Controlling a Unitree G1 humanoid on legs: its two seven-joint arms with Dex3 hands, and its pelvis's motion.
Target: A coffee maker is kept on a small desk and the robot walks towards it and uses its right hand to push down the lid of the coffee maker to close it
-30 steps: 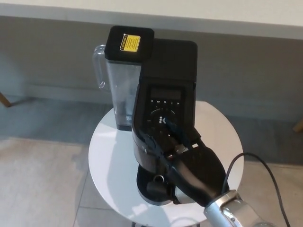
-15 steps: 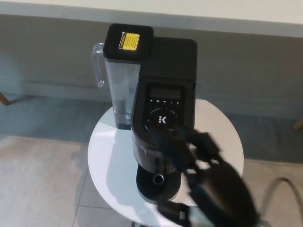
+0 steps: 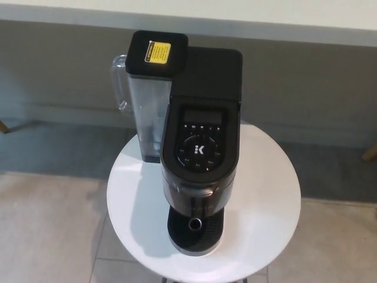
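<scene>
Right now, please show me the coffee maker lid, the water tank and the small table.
coffee maker lid (image 3: 200,150): head view, on its button panel.
water tank (image 3: 148,112): head view, on its clear wall.
small table (image 3: 265,188): head view, on bare white top.

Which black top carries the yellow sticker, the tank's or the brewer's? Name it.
The water tank lid, the square cap over the clear tank at picture left, bears the yellow sticker. The brewer lid shows only a display and buttons.
</scene>
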